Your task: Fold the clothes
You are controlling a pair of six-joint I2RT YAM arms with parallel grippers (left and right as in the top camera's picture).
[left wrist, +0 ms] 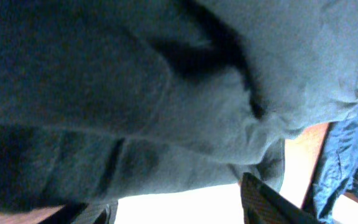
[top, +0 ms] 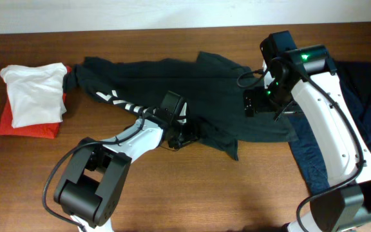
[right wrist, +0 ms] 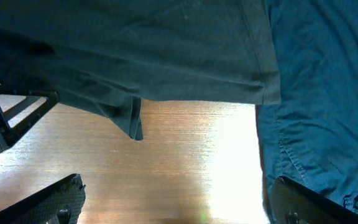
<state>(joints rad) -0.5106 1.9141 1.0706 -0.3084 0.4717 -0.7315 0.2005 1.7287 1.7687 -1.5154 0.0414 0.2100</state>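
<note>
Nearest on the table (top: 237,193), the left gripper (top: 184,134) sits at the near hem of the shirt (top: 172,77), jaws apart. The shirt is dark, almost black, and lies unfolded and rumpled across the middle of the table. The part with a white print (top: 118,100) reaches left, and the rest runs right. The right gripper (top: 255,104) hangs over the shirt's right part, jaws wide apart. A blue garment (top: 366,90) lies at the shirt's right edge, partly under the right arm. At the far left a white cloth (top: 34,90) lies on a red cloth (top: 24,127), just beside the shirt's left end.

The overhead view gives the layout but not how the jaws stand. The left wrist view shows fingers (left wrist: 269,200) spread with bright table between them and creased dark fabric filling the rest. The right wrist view shows fingers (right wrist: 55,200) spread over bare wood. Ahead of them are the shirt's straight hem and a drooping fold, and the shirt's side edge meets the blue garment.
</note>
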